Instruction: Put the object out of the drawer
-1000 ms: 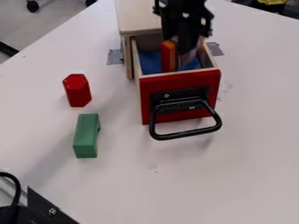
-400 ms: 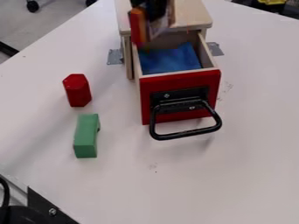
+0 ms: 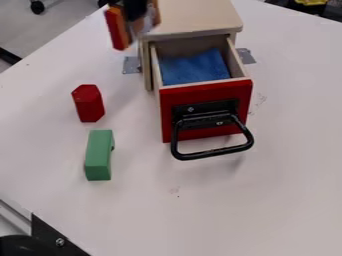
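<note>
Camera view: red-and-orange piece [image 3: 115, 31] at black gripper [image 3: 136, 21], up and left of open drawer [image 3: 206, 92].
Gripper gripping piece. Seen in drawer: blue cloth [image 3: 194, 68]. On table [image 3: 280, 165], left of drawer: red block [image 3: 88, 103], green block [image 3: 99, 156].

One drawer [image 3: 206, 107], one cabinet [image 3: 194, 17], one blue cloth [image 3: 196, 68], one red block [image 3: 88, 103], one green block [image 3: 99, 155] and two grey patches [image 3: 131, 65].
</note>
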{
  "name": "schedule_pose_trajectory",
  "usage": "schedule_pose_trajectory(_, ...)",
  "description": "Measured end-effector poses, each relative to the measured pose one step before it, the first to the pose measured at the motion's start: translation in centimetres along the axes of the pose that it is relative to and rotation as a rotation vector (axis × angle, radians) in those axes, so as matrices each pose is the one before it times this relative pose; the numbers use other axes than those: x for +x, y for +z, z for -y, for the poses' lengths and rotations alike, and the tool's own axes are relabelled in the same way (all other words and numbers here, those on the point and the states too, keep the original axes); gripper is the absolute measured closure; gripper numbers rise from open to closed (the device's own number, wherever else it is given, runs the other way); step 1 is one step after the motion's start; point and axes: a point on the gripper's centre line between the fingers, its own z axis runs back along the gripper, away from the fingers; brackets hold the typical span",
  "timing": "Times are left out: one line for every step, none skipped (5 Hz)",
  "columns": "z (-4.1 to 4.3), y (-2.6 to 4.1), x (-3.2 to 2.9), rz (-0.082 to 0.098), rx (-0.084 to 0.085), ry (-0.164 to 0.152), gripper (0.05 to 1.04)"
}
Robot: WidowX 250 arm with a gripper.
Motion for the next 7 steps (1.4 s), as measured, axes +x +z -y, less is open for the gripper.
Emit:
schedule_pose_trajectory(-2.437, 0.826, -0.733, -0.0004, 0.0484, 0.056, 0.741)
schedule_pose_trajectory(-2.994, -1.731, -0.287, -0.0419, 0.0757, 0.0841, 0.741)
schedule_pose_trajectory(-1.279, -4.175, 0.543, -0.0567, 0.0816, 0.0151, 0.741)
schedule_pose_trajectory(0.112, -2.143, 0.759, -0.0206, 0.0168, -0.0223, 0.741)
schedule_pose_trajectory(-0.227, -1.308, 0.805, -0.0039, -0.0028, -0.0075, 0.741)
schedule_pose_trajectory(-0.446, -1.209, 0.229, -0.0024, -0.001, 0.0007, 0.741)
schedule_pose_trajectory(-0.139, -0.213, 0.182, 0.0059, -0.0037, -0.0068, 0.741)
